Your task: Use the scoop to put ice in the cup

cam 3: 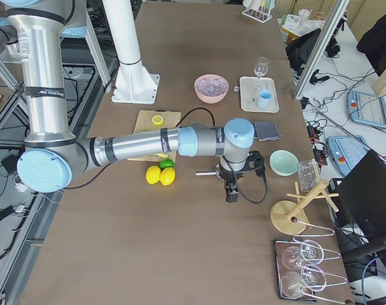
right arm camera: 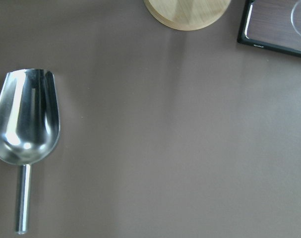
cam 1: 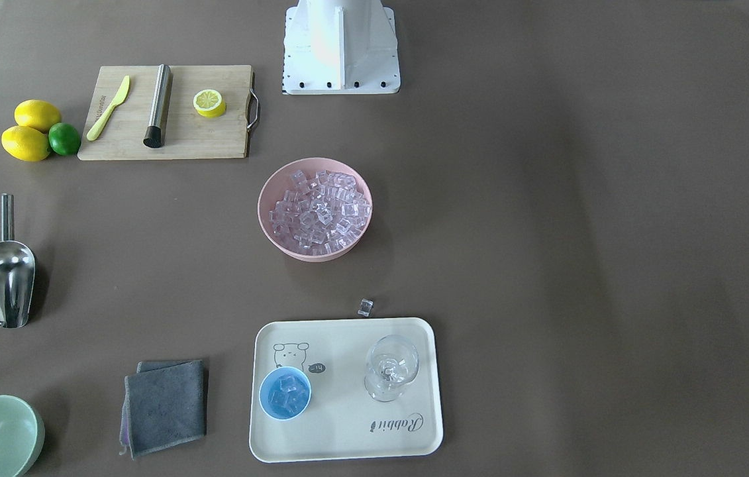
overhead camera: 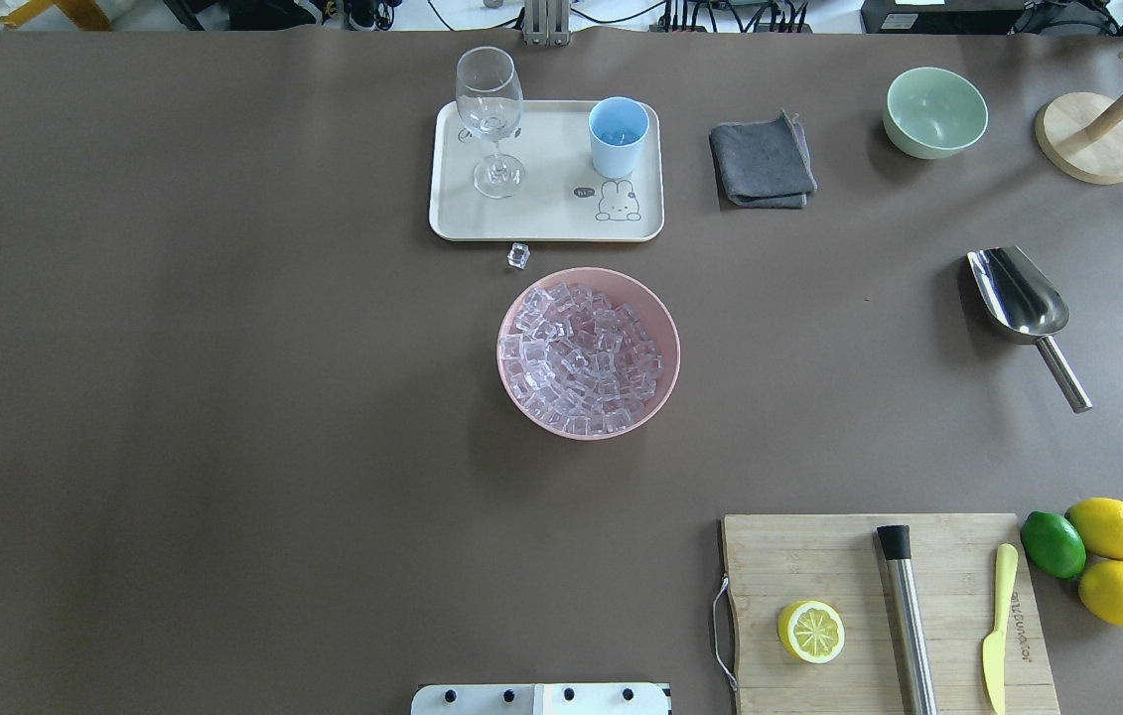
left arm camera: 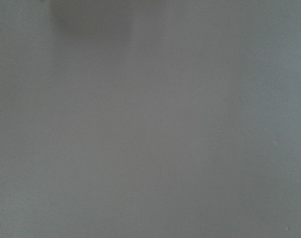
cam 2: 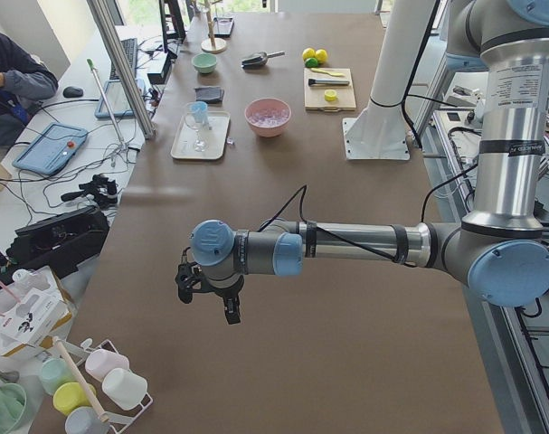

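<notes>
The ice fills a pink bowl at the table's middle. The light-blue cup stands on a cream tray and holds a few cubes. One loose cube lies between tray and bowl. The steel scoop lies empty on the table, also in the right wrist view. My left gripper hovers over bare table far from these things. My right gripper hovers near the scoop. Both show only in side views, and they are open.
A wine glass stands on the tray beside the cup. A grey cloth, a pale green bowl and a wooden stand lie beyond the scoop. A cutting board carries a lemon half, a steel rod and a yellow knife.
</notes>
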Controlling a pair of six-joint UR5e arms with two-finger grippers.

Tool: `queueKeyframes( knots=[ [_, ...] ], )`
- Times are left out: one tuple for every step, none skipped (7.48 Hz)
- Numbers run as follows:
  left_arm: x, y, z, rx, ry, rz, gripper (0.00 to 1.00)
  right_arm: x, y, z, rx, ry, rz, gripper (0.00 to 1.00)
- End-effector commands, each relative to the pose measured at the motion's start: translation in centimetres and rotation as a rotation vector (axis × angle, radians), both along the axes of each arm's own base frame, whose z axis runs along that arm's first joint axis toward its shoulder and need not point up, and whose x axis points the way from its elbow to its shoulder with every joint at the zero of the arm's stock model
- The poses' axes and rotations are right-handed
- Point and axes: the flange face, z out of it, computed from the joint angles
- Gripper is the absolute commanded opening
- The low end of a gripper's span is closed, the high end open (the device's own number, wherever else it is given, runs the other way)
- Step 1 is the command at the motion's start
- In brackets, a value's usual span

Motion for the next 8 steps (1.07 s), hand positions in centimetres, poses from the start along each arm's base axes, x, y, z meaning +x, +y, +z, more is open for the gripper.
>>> queueKeyframes(
  knots=[
    [0.28, -0.02, 0.0, -0.001, 0.0, 0.005, 0.98, 5.51, 3.95, 10.22, -0.102, -0.079, 0.005, 1.0],
    [0.28, -0.03, -0.02, 0.001, 0.0, 0.005, 0.98, 5.53, 3.98, 10.57, -0.105, -0.076, 0.007, 1.0],
    [0.28, -0.03, -0.02, 0.001, 0.0, 0.005, 0.98, 5.51, 4.28, 10.85, -0.108, -0.076, 0.006, 1.0],
    [0.28, -0.02, 0.06, -0.001, 0.0, 0.005, 0.98, 5.5, 4.44, 10.99, -0.112, -0.077, 0.006, 1.0],
    [0.28, -0.01, 0.08, -0.003, 0.0, 0.005, 0.98, 5.5, 4.44, 11.0, -0.112, -0.077, 0.006, 1.0],
    [0.27, -0.02, 0.07, -0.001, -0.002, 0.005, 0.98, 5.51, 4.44, 11.07, -0.112, -0.075, 0.006, 1.0],
    [0.28, -0.02, 0.06, -0.001, 0.0, 0.005, 0.98, 5.51, 4.44, 11.07, -0.111, -0.075, 0.005, 1.0],
    [0.2, -0.02, 0.06, -0.001, 0.0, 0.004, 0.98, 5.5, 4.54, 11.15, -0.115, -0.075, 0.006, 1.0]
  ],
)
